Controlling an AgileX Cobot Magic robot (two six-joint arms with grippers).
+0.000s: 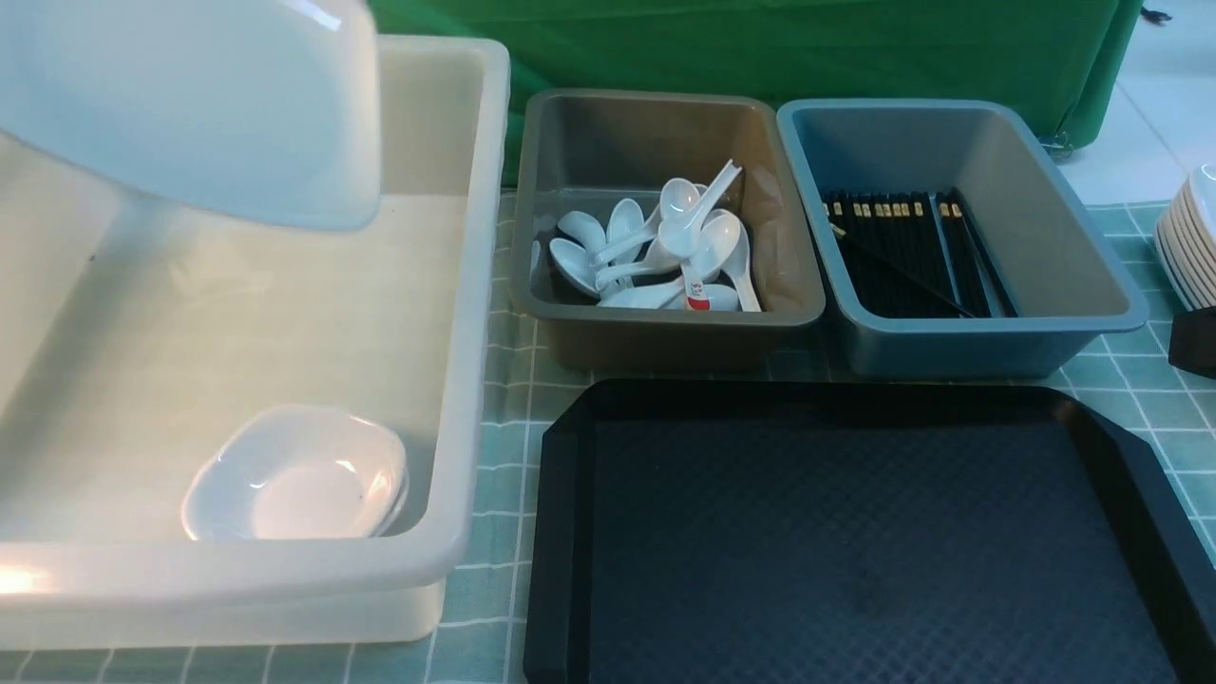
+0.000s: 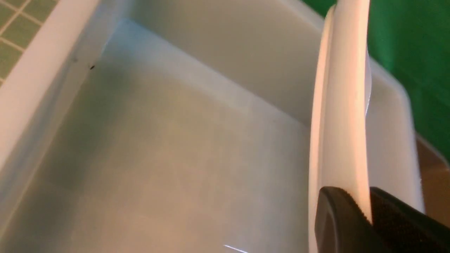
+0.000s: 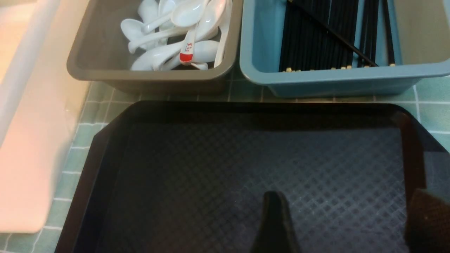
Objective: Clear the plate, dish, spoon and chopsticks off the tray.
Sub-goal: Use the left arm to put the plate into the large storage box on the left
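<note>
A: Left tool [image 2: 369, 218] status?

B: Clamped on the plate [image 1: 190, 104] rim, plate held edge-up over the white tub [image 1: 475, 285]. Small dish [image 1: 299, 480] lies on the tub floor below it.

A: Right tool [image 3: 342, 225]?

B: Fingers spread, holding nothing, hovering above the tray [image 3: 105, 147]. Beyond it: spoons [image 3: 175, 38] in the grey-brown tub [image 3: 147, 75], chopsticks [image 3: 316, 38] in the blue tub [image 3: 334, 82].

white tub [image 1: 456, 285] left of frame, small dishes [image 1: 299, 475] inside | grey-brown tub [image 1: 665, 328] upper centre, white spoons [image 1: 655, 252] | blue-grey tub [image 1: 1073, 275] upper right | stacked dishes [image 1: 1192, 233] right edge | green checked cloth [image 1: 494, 475] on worktop
</note>
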